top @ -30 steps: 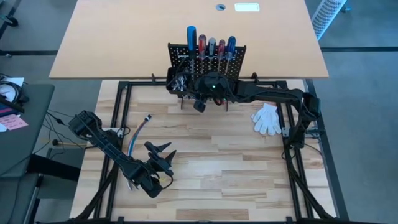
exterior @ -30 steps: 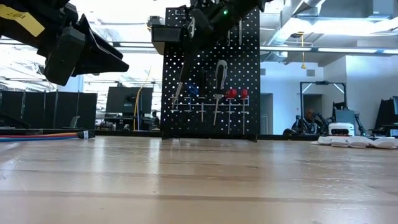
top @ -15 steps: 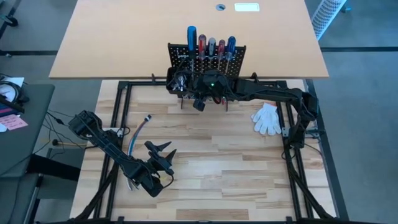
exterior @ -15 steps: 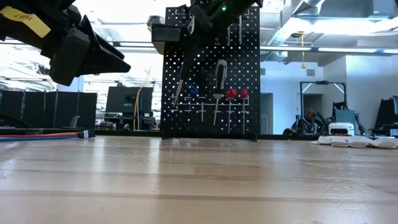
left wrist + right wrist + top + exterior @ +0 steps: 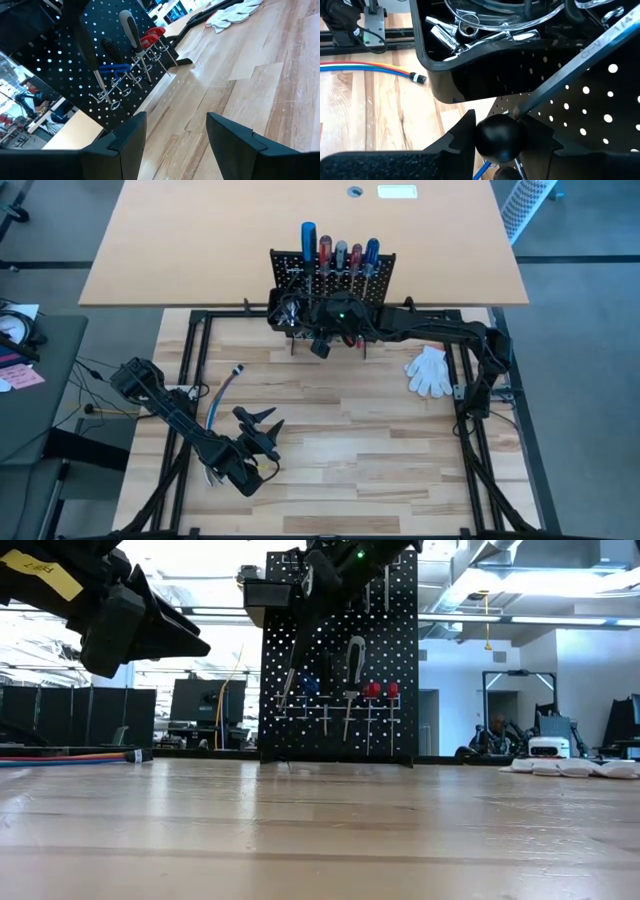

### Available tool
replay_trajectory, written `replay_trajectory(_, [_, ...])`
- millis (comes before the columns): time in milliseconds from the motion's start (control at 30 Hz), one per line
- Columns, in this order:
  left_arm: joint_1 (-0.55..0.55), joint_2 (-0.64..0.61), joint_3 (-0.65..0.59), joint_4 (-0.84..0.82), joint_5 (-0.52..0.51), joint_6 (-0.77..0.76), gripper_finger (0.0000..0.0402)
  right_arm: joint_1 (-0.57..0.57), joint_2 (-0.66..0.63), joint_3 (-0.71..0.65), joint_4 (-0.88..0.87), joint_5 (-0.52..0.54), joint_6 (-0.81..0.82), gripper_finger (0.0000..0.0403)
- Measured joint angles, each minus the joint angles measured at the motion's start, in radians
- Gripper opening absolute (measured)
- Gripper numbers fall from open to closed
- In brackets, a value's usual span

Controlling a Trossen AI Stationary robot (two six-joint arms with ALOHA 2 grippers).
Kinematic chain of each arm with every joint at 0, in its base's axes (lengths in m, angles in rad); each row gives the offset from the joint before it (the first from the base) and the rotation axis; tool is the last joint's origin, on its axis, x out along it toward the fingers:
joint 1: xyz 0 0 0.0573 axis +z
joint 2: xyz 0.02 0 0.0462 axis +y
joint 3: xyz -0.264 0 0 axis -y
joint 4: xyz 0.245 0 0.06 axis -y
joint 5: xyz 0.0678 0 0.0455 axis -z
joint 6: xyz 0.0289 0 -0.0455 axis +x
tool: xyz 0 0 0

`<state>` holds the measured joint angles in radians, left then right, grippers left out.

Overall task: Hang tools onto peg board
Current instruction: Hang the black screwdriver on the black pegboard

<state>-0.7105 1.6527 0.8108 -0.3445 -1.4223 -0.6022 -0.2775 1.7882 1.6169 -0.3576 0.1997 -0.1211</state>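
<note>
The black peg board [image 5: 330,275] stands upright at the table's far edge, with a black bin [image 5: 470,55] of silver bits at its left side. Several screwdrivers [image 5: 335,255] stand in its top rail, and red- and blue-handled tools [image 5: 375,690] hang on its front. My right gripper [image 5: 318,343] is high against the board's front beside the bin, shut on a black-handled driver [image 5: 499,136]. My left gripper [image 5: 262,425] is open and empty over the near left of the table; it also shows in the left wrist view [image 5: 175,145]. My right gripper pinches the driver's rounded black handle [image 5: 497,142] between its two fingers. The silver shaft [image 5: 570,65] runs slanting from the handle along the board's front. In the low view the shaft [image 5: 290,670] hangs slanting below the gripper, clear of the table.
A white glove [image 5: 430,370] lies at the table's right. A bundle of coloured cables [image 5: 225,395] lies at the left, near my left arm. The middle and near part of the wooden table top [image 5: 350,440] is bare. Monitors and other robots stand in the room behind the table.
My right gripper has gone a little toward the far edge, closer to the peg board, with the driver still in its hold. It has then kept still.
</note>
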Motion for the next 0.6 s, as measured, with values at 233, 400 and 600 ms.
replay_trajectory(233, [0.0,0.0,0.0,0.0,0.0,0.0,0.02,-0.008,0.0,0.0,-0.001,-0.025,-0.011,0.0122])
replay_trajectory(400, [0.0,0.0,0.0,0.0,0.0,0.0,0.02,-0.013,0.0,0.0,0.003,-0.038,-0.011,0.0122])
replay_trajectory(600, [0.0,0.0,0.0,0.0,0.0,0.0,0.02,-0.02,0.0,0.0,0.011,-0.043,-0.011,0.0126])
